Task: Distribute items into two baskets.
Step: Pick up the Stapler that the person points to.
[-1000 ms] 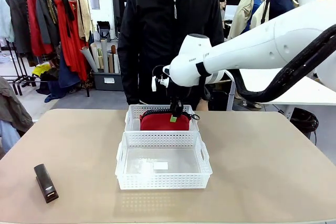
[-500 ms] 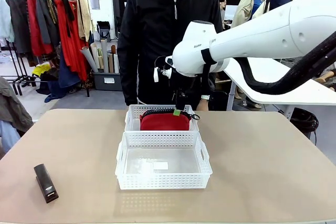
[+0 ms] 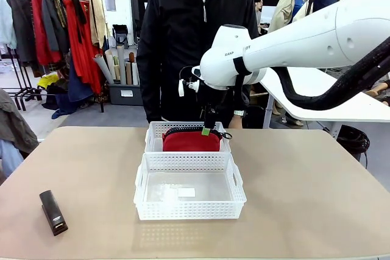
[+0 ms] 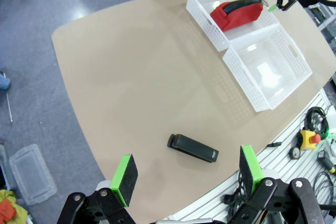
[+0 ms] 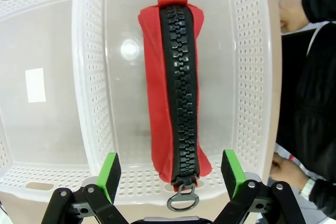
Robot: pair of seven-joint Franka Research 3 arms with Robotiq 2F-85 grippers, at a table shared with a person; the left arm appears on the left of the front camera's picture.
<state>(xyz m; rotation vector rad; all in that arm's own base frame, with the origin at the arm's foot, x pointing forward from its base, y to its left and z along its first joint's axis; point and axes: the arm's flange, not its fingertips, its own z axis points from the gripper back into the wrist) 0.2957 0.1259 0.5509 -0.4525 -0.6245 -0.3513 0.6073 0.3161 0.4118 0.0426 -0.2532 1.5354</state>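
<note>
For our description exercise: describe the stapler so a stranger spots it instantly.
On the tan table, look left of the empty white basket, toward the near edge. The stapler lies alone there: small, black, elongated, unlike the red pouch inside the far basket.

Near basket [image 3: 189, 210]: the interior is unobstructed from above; a flat label [image 3: 186, 192] lies on its floor.
Far basket [image 3: 155, 132]: the floor is largely taken up by the red pouch [image 3: 191, 141]; narrow strips are open along both long walls.
Above far basket: the air is occupied by the right gripper [image 3: 207, 127], its jaws spread wide.
Stapler [image 3: 53, 212]: it is ringed by bare table [image 3: 304, 193] on all sides.
Far edge: it is blocked by the person [image 3: 195, 41] standing close behind.
</note>
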